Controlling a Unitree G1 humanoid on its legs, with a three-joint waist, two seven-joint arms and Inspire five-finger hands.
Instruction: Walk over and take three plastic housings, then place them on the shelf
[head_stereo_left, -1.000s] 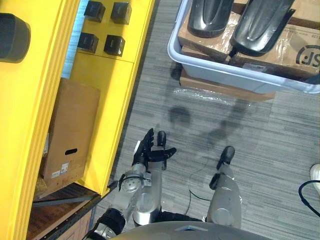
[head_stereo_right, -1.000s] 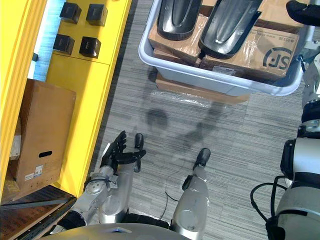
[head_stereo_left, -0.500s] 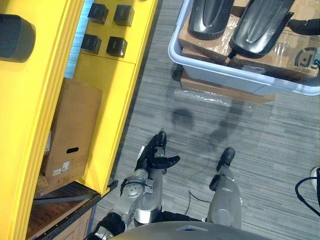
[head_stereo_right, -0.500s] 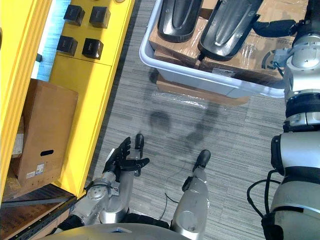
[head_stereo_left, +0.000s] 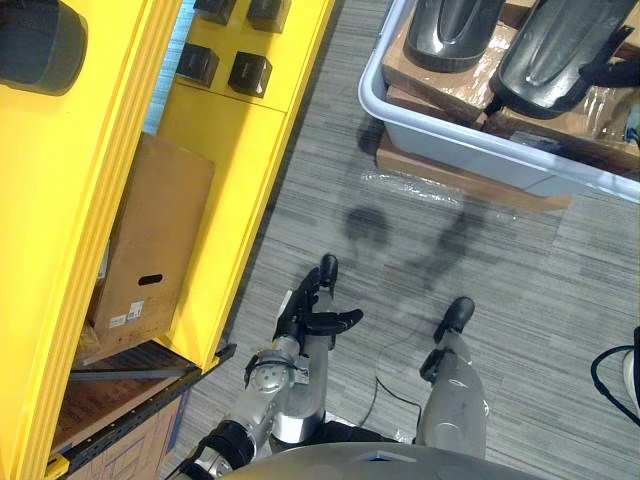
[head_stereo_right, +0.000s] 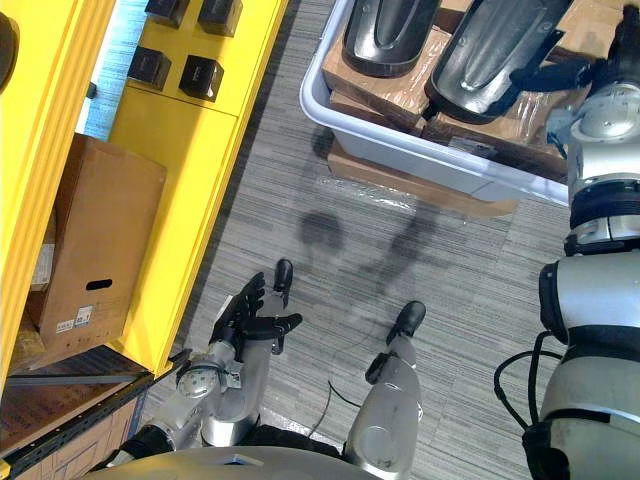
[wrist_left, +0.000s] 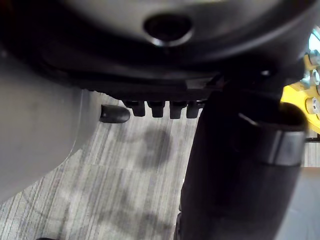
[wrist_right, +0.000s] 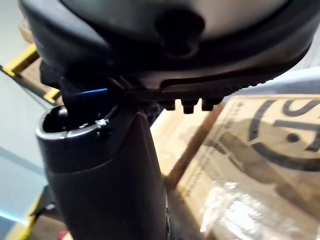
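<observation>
left eye view: two dark plastic housings lie side by side at the upper right of the frame, the left housing (head_stereo_left: 455, 28) next to the right housing (head_stereo_left: 565, 45). both rest on cardboard boxes (head_stereo_left: 450, 92) inside a pale grey tub (head_stereo_left: 440, 135), and the tub sits on a flat carton (head_stereo_left: 470, 180) on the grey carpet (head_stereo_left: 330, 170). the yellow shelf (head_stereo_left: 215, 170) runs down the left side, with small black cubes (head_stereo_left: 250, 72) on an upper level and a brown box (head_stereo_left: 150, 250) lower down. a dark rounded object (head_stereo_left: 35, 40) sits on the shelf in the top left corner; i can't make out what it is. the left hand (head_stereo_left: 308, 312) hangs low in the middle over the carpet, fingers straight and thumb out, holding nothing.

right eye view: the right hand (head_stereo_right: 555, 75) is at the upper right, reaching across the near end of the right housing. its fingers look stretched out, and whether they touch the housing i cannot tell.

left wrist view: the left hand's fingers (wrist_left: 160, 107) stand in a straight row and the thumb is apart from them, with bare carpet beyond.

right wrist view: the right hand's fingers (wrist_right: 190, 105) are straight and grip nothing, with a film-wrapped cardboard box beyond them.
</observation>
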